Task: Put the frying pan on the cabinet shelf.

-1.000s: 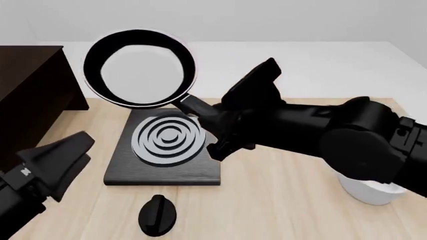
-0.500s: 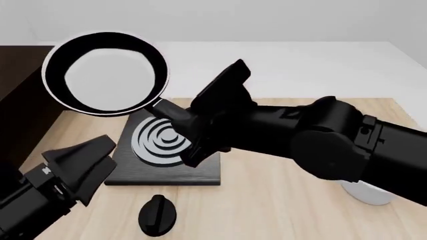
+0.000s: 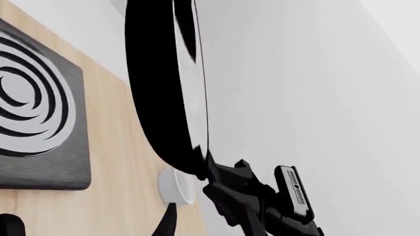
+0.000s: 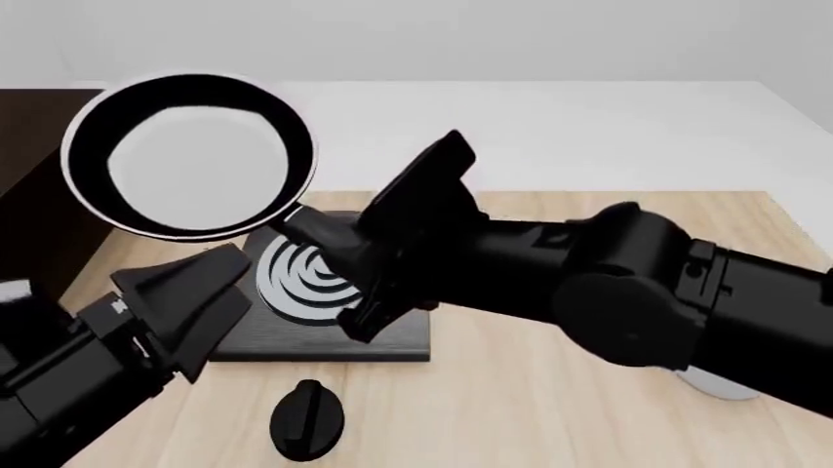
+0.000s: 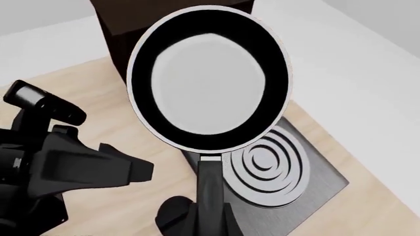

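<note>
The frying pan (image 4: 189,156), black with a pale inside, hangs tilted in the air over the table's left side, just right of the dark brown cabinet (image 4: 33,205). No separate cabinet shelf board can be made out. My right gripper (image 4: 341,255) is shut on the pan's long handle (image 5: 211,184). In the right wrist view the frying pan (image 5: 210,78) shows face-on, with the cabinet (image 5: 131,19) behind it. The left wrist view shows the frying pan (image 3: 167,88) edge-on. My left gripper (image 4: 182,297) stands open low at the front left, below the pan and apart from it.
A square black stove plate (image 4: 326,292) with grey rings lies under the pan's handle. A black knob (image 4: 308,419) sits near the front edge. The right arm partly hides a white bowl (image 4: 723,382) at the right.
The right gripper carried the pan leftward toward the cabinet and slightly down. The left arm rose and moved forward and to the right.
</note>
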You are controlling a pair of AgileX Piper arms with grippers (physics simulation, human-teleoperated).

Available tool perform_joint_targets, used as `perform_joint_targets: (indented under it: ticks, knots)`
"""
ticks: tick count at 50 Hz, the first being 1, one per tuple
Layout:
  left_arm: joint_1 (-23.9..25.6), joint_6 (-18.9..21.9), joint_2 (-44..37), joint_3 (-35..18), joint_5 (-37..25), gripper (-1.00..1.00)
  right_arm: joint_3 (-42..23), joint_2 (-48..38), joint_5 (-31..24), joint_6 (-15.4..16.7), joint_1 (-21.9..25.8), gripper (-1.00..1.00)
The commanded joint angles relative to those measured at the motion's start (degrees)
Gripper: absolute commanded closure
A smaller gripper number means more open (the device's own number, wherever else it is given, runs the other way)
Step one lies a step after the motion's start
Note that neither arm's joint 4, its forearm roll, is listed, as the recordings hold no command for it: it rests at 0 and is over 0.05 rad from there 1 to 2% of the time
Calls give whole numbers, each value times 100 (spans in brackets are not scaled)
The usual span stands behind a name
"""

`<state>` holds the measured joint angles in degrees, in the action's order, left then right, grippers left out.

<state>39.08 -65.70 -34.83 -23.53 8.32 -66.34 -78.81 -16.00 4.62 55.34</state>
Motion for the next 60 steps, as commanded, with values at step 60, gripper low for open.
perform_joint_targets:
  ticks: [60]
  knots:
    - [113,-100,-1563,-145,1121,-100,271,217,333,-262,401,100]
